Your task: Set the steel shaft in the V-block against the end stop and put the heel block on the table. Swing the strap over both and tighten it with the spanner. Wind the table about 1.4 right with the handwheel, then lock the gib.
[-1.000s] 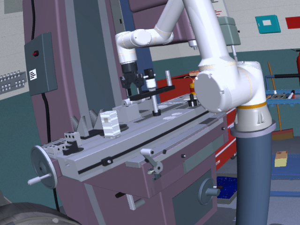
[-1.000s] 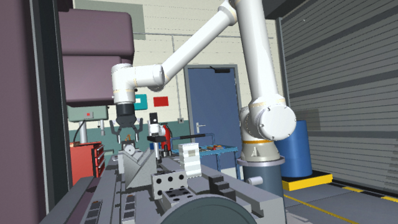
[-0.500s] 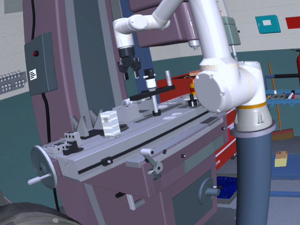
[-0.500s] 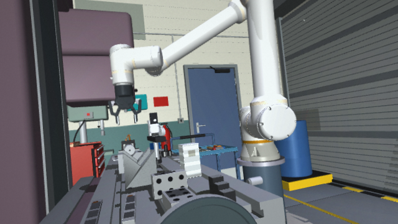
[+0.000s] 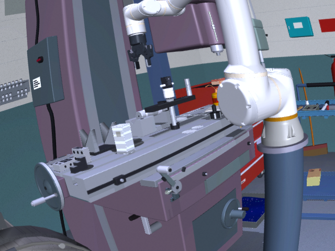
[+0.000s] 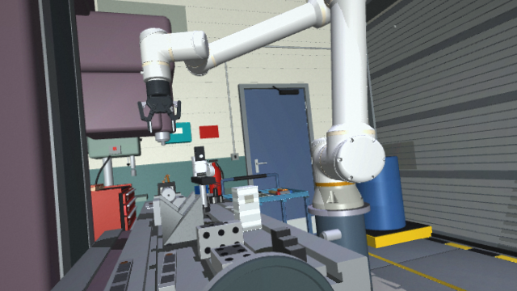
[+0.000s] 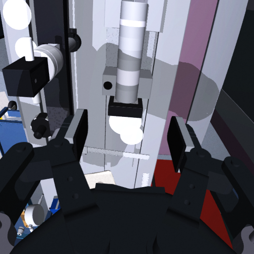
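The steel shaft lies in the V-block, its near end against a black end stop. In the side camera its round end shows above the block. My gripper hangs well above the shaft, open and empty, fingers pointing down. The black strap sits on its stud beside the V-block, with the spanner head on top of the stud. The pale stepped heel block stands on the table to the left of the V-block.
The mill column and head rise behind the table. The table handwheel sits at the left end, and the gib lock lever on the front. Clamp blocks lie near the left end. My own arm's base stands to the right.
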